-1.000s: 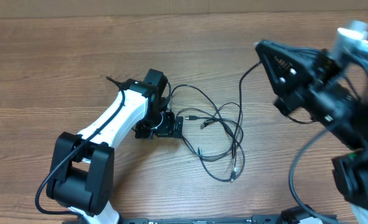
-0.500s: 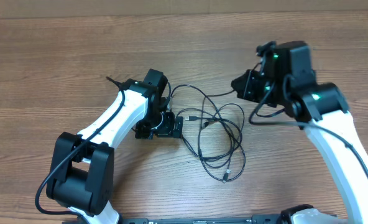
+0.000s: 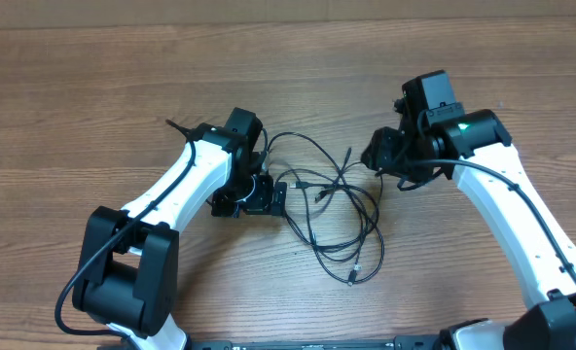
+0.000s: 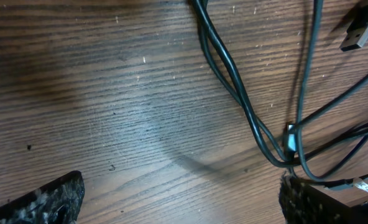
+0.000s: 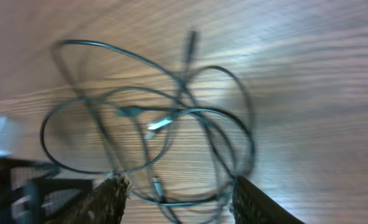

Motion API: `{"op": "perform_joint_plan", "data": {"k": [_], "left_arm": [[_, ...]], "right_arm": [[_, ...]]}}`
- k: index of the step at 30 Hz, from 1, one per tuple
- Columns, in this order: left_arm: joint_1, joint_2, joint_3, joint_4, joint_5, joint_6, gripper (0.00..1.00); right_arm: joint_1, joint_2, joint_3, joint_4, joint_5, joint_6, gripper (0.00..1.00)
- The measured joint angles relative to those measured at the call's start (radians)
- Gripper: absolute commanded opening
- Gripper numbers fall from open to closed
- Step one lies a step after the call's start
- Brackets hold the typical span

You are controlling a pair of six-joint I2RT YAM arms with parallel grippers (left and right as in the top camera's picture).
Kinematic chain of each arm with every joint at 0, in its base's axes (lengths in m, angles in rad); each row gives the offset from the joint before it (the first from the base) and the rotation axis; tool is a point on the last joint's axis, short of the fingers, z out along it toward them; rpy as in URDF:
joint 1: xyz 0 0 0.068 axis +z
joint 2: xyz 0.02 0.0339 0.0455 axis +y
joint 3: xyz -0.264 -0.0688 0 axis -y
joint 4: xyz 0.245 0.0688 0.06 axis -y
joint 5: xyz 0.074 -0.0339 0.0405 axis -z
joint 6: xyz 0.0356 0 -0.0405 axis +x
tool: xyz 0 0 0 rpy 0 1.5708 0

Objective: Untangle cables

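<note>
Nearest pt of the thin black flexible cables is a narrow loop end w/ a small silver-tipped plug. It lies on the brown wood-grain table just right of centre, btwn the two white-and-black arms. From there the cords run farther out as several overlapping loops, crossing each other mid-table; the bundle is not untangled, and lies flat on the wood as far as I can see. L gripper sits at the left edge of the tangle, pointing right, low over the table. Its jaws are wide open w/ nothing btwn them: L wrist view shows bare wood btwn the two black fingertips, a pair of cords running side by side past the right-hand one, & a silver USB plug in the far right corner. R gripper is at the far right side of the tangle, facing left toward it, close to a cord end that points far. Its jaws are parted, not clamped on anything I can make out. R wrist view is blurred: loops lie beyond its finger pads, can't tell if any touch. Farthest bit is a thin arc curving from the L gripper's far side toward centre.
</note>
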Motion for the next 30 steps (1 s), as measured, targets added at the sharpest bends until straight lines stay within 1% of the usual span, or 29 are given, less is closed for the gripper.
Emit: {"op": "perform_joint_plan", "data": {"k": [5,8,11,18,24,26,28,29,30], "left_arm": [[0.0,0.0,0.0,0.0,0.0,0.0,1.0],[0.0,0.0,0.0,0.0,0.0,0.0,1.0],[0.0,0.0,0.0,0.0,0.0,0.0,0.99],[0.0,0.0,0.0,0.0,0.0,0.0,1.0],[0.0,0.0,0.0,0.0,0.0,0.0,1.0],[0.0,0.0,0.0,0.0,0.0,0.0,0.99],[0.0,0.0,0.0,0.0,0.0,0.0,0.99],[0.0,0.0,0.0,0.0,0.0,0.0,1.0],[0.0,0.0,0.0,0.0,0.0,0.0,1.0]], "right_arm": [[0.0,0.026,-0.019,-0.02,0.048,0.0,0.55],[0.0,0.026,-0.081,-0.007,0.06,-0.001,0.61],[0.0,0.026,-0.15,0.017,0.059,0.0,0.62],[0.006,0.027,-0.307,0.171,-0.055,0.0,0.62],[0.093,0.028,-0.422,0.331,-0.113,0.0,0.62],[0.125,0.029,-0.438,0.377,-0.113,0.0,0.52],[0.159,0.029,-0.444,0.412,-0.111,-0.004,0.37],[0.174,0.029,-0.444,0.43,-0.11,-0.005,0.23],[0.188,0.029,-0.444,0.444,-0.11,0.001,0.17]]}}
